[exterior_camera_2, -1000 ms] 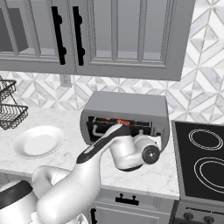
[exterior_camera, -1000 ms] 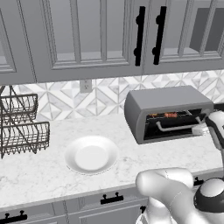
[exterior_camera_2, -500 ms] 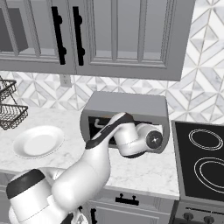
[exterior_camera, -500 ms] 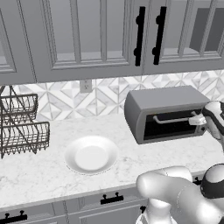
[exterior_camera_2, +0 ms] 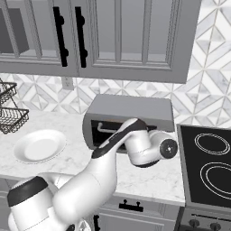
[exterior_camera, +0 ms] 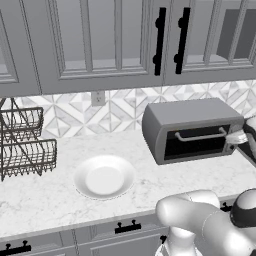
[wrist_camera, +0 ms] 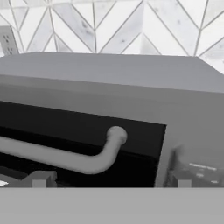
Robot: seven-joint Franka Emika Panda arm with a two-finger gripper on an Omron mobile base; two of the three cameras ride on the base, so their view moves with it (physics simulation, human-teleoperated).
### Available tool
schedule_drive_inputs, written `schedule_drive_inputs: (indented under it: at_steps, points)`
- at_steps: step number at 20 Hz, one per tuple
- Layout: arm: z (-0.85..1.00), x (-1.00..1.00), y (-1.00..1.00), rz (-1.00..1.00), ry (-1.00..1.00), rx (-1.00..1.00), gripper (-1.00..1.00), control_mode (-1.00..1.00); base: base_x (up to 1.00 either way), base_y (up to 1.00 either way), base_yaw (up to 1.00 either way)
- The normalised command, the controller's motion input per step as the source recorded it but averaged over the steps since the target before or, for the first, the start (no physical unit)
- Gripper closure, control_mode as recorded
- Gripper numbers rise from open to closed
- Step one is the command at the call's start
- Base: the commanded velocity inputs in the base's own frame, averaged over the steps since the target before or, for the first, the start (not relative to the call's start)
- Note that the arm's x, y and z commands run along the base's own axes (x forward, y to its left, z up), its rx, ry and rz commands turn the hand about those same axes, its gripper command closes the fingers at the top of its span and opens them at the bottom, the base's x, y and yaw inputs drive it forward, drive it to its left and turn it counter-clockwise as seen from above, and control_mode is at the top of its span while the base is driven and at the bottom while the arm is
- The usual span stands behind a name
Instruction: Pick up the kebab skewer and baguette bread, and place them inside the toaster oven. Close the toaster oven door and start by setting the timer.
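The toaster oven [exterior_camera: 190, 114] stands on the counter against the backsplash, and its dark glass toaster oven door [exterior_camera: 199, 146] is shut, the silver bar handle [exterior_camera: 200, 136] lying across it. The kebab skewer and baguette bread are hidden. My gripper [exterior_camera: 237, 139] hovers at the oven's right end, by the control strip, open and empty. In the hand view the oven [wrist_camera: 109, 74] is very close, with the handle's right end [wrist_camera: 70, 159] and a grey knob [wrist_camera: 197, 166] just ahead; my fingertips [wrist_camera: 39, 179] stand wide apart. My arm crosses the oven [exterior_camera_2: 135, 108] front in the right base view.
A white plate [exterior_camera: 104, 177] lies on the marble counter left of the oven. A wire basket rack [exterior_camera: 25, 145] stands at the far left. A black cooktop [exterior_camera_2: 207, 167] adjoins the oven's right side. Upper cabinets hang overhead.
The oven door, ajar a second ago with food showing inside, is now shut. My hand has moved right, along the oven front, to the control strip.
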Motion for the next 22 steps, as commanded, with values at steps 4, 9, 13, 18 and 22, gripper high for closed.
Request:
schedule_drive_inputs:
  at_steps: [4, 9, 13, 18, 22]
  points:
    - [-0.03, -0.41, -0.56, 0.00, 0.00, 0.00, -1.00, -1.00, 0.00, 0.00, 0.00]
    - [-0.47, -0.18, -0.41, -0.01, -0.07, 0.03, -1.00, -1.00, 0.00, 0.00, 0.00]
    - [-0.67, 0.00, -0.06, 0.00, -0.22, 0.05, -1.00, -1.00, 0.00, 0.00, 0.00]
    - [-0.34, 0.20, 0.06, 0.00, -0.27, 0.08, -1.00, -1.00, 0.00, 0.00, 0.00]
    - [-0.12, 0.23, 0.03, 0.00, -0.22, 0.07, -1.00, -1.00, 0.00, 0.00, 0.00]
